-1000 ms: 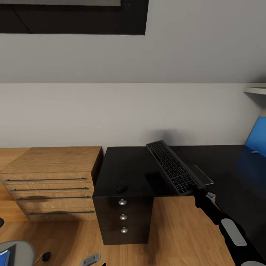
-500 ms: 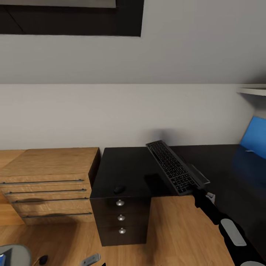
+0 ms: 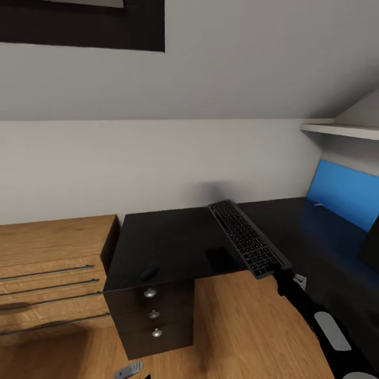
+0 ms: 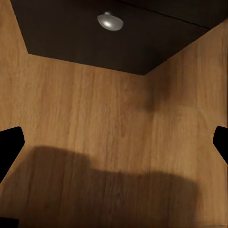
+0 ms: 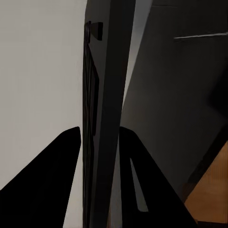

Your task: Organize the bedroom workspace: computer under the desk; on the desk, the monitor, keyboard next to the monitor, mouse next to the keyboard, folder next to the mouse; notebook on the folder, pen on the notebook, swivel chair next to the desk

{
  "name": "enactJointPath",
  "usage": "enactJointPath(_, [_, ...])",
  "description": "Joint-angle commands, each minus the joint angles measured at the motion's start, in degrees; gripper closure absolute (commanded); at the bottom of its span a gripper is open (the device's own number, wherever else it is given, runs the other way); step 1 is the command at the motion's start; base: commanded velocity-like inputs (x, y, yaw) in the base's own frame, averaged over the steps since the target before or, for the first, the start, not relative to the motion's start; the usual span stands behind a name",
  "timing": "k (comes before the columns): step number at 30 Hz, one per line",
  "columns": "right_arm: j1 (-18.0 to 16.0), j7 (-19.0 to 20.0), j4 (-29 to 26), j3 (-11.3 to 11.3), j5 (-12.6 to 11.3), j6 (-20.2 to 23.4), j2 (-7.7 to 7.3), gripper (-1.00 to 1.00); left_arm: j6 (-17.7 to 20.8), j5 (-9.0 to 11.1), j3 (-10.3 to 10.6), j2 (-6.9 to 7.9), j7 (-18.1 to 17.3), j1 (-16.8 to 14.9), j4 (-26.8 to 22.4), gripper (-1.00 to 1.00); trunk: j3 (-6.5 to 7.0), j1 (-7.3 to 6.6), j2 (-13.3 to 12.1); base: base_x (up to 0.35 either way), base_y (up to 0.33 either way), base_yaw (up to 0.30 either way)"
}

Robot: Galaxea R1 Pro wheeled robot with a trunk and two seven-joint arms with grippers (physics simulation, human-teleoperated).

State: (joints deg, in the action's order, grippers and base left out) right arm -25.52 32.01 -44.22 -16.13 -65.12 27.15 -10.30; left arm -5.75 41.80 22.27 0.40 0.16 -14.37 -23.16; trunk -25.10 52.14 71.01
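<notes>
Head view is swinging rightward, bringing the blue monitor (image 3: pixel 342 197) into sight; the right gripper (image 3: pixel 277 272), jaws clamped on the keyboard (image 3: pixel 245 237), is carrying it above the black worktop (image 3: pixel 173 239). Left jaws are spread, empty.

Monitor (image 3: pixel 345 200) cut by right edge

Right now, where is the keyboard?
In the head view the keyboard is held in the right claw, tilted above the black desk, right of the small mouse.
</notes>
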Motion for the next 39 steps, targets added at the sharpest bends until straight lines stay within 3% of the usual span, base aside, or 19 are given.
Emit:
enactJointPath(1, [-0.1,0.1,0.0,-0.1,-0.6,0.5,0.02,1.00,-0.3,0.6,0.4,0.04,0.0,0.0,0.0,-1.00,-0.06,0.00,0.0,0.000,0.000,-0.294])
enactJointPath(8, [-0.1,0.1,0.1,-0.1,-0.5,0.6,0.01,1.00,-0.3,0.6,0.4,0.04,0.0,0.0,0.0,-1.00,-0.06,0.00,0.0,0.000,0.000,-0.159])
enactJointPath(25, [-0.1,-0.1,1.9,0.0,-0.3,0.1,0.00,1.00,-0.3,0.6,0.4,0.04,-0.1,0.0,0.1,-1.00,-0.06,0.00,0.0,-0.007,0.000,-0.008])
enactJointPath(39, [-0.1,-0.2,2.3,0.1,-0.2,0.0,0.16,1.00,-0.3,0.6,0.4,0.04,-0.1,0.0,0.1,-1.00,-0.06,0.00,0.0,-0.235,-0.059,0.000])
